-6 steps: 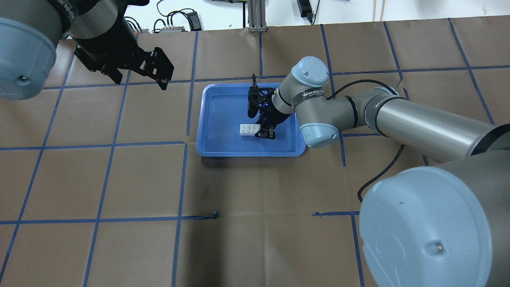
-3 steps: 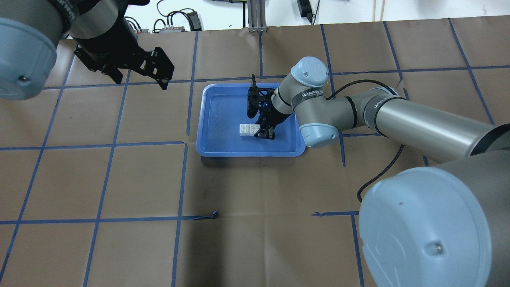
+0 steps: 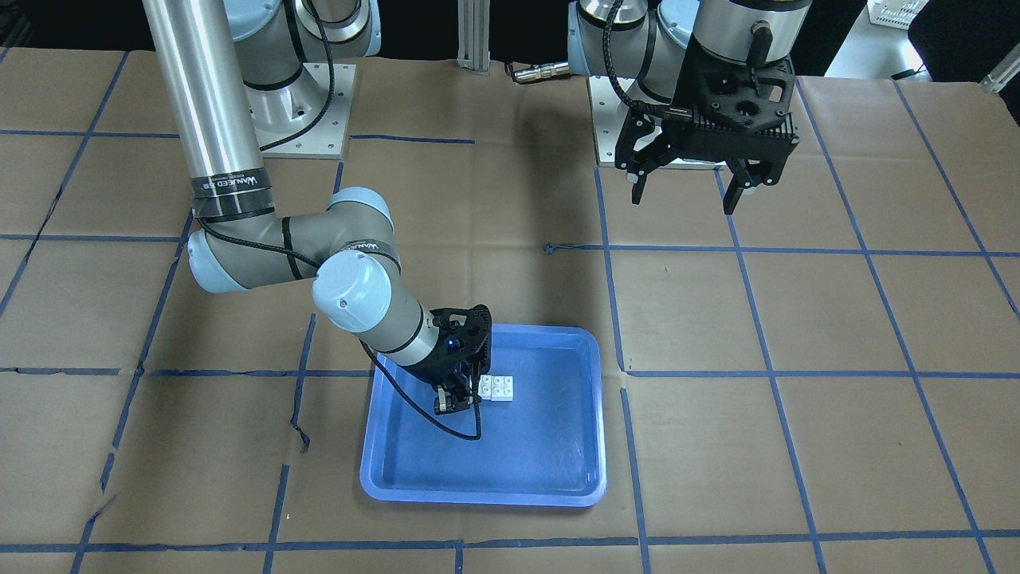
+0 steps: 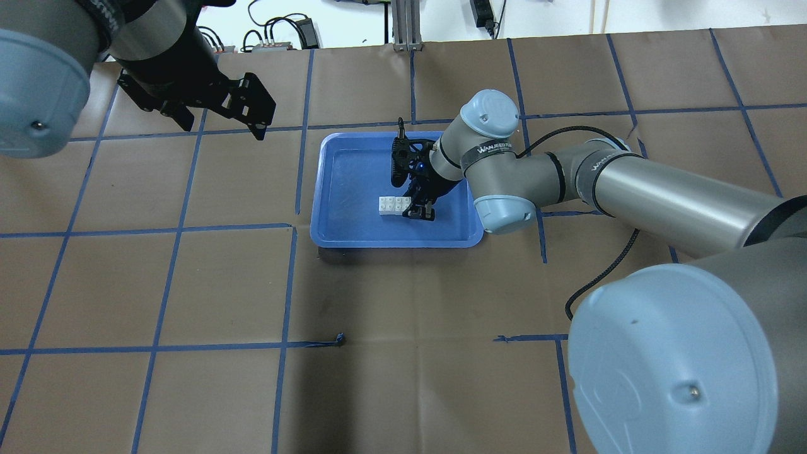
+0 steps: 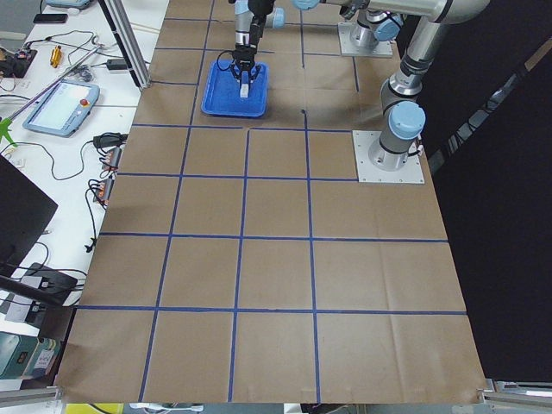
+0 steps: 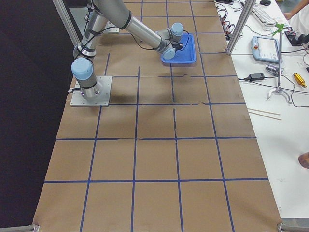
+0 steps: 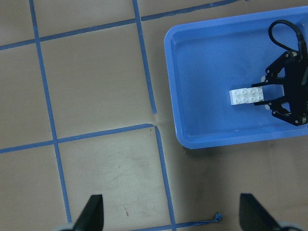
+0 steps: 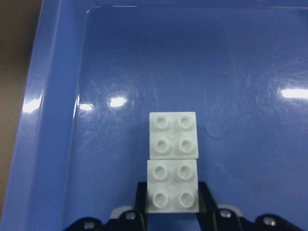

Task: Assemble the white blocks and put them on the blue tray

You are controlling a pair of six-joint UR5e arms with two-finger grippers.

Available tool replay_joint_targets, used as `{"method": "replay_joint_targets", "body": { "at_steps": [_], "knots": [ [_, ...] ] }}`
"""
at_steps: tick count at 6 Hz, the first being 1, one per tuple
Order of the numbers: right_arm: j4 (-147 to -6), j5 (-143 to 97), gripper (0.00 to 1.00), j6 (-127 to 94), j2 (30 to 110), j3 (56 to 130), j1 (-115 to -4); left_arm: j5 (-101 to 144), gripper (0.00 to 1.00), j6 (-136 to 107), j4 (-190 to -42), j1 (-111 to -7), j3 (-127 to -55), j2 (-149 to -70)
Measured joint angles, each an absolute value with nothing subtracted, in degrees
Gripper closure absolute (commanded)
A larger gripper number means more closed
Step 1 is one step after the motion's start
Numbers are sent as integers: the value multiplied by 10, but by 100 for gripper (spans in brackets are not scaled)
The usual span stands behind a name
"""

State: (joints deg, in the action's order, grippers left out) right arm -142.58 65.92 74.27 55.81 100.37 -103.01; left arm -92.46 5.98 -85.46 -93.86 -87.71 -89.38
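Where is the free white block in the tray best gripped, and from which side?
Grip the free white block by its flat side walls, from above: studs face up, and the other white block, held by the right gripper, abuts one end.

The overhead view looks down over the brown paper-covered table (image 4: 189, 284); the front-facing view faces it from the far side. Side views stand far off at its ends. The left wrist camera hangs high, the right close, over the large rectangular blue plastic tray (image 4: 353, 183), which all views share.
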Motion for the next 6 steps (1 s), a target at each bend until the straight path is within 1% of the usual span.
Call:
{"method": "replay_joint_targets", "body": {
  "at_steps": [4,5,6],
  "knots": [
    [-1426,659,65,743,557,1004,-1030,-925,1,59,-853,-939,-877,-895],
    [-1426,659,54,743,557,1004,-1030,-925,1,59,-853,-939,-876,-895],
    [-1426,659,37,743,557,1004,-1030,-925,1,59,-853,-939,-876,-895]
  ]
}}
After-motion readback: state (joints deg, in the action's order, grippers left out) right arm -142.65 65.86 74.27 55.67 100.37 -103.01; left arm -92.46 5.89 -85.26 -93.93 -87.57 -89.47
